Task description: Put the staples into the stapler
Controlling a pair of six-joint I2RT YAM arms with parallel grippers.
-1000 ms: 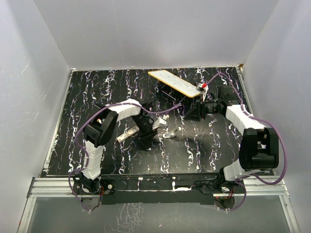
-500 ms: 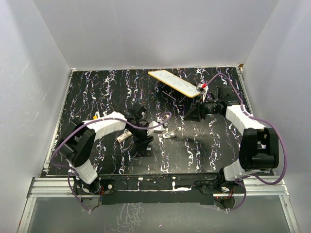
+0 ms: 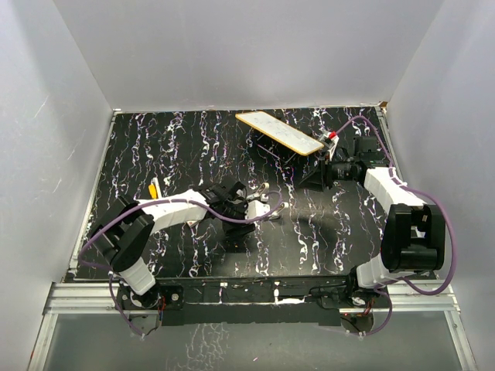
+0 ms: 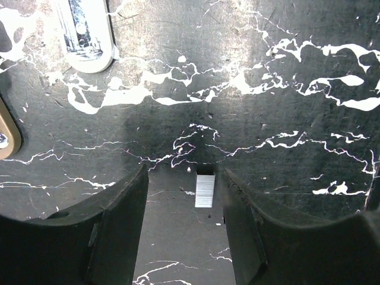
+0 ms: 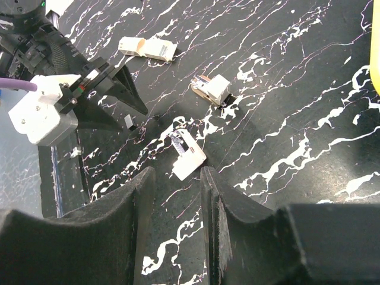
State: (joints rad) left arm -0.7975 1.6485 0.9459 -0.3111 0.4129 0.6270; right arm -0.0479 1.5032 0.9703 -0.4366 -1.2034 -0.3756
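Left gripper (image 4: 185,173), jaws released, straddles a small staple strip (image 4: 205,191) at lower centre, seemingly poised to pinch it, with the opened stapler (image 4: 86,29) lying at upper left; the right gripper (image 5: 177,175) hangs open-jawed, empty.

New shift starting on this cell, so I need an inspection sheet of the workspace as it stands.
Surface: black white-veined table, scuffed.
Job's things: stapler lying mid-table; staple strip flat on the table inside the left claw, untouched.
Clutter: yellow-edged board, orange stick, pale box, small tan-and-white piece.
Grippers: left claw open, low over the strip; right claw open, empty.
Cables: purple cables, slack loops on both sides.
Surroundings: white walls on three sides.
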